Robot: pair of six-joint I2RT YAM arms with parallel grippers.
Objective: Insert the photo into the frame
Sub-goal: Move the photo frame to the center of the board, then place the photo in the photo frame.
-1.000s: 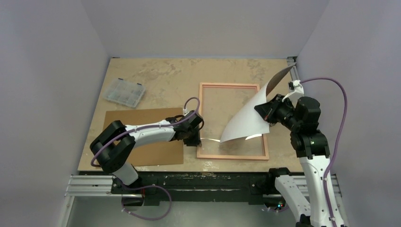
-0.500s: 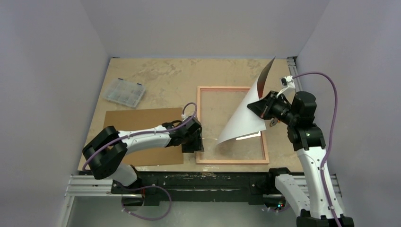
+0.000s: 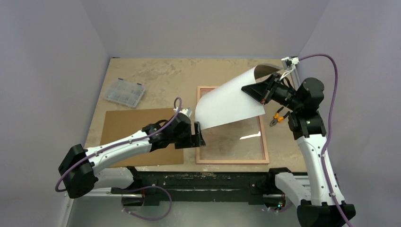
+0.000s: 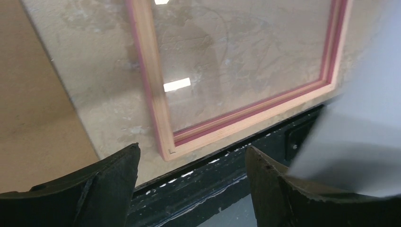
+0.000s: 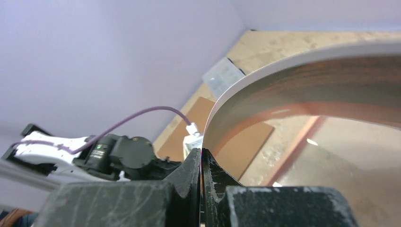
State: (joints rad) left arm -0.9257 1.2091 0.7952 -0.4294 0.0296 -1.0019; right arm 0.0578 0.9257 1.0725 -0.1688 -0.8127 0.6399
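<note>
Tan mottled table (image 3: 161, 75) — frame (image 3: 231, 161) flat centre-right, brown board (image 3: 127, 120) just left of it, clear compartment box (image 3: 125, 92) far-left

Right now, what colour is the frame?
The frame is pinkish light wood, clearest in the left wrist view.

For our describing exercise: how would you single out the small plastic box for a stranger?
Start at the tan table and look to its far left part. Beyond the flat brown board lies the plastic box; it alone is see-through and split into compartments.
</note>
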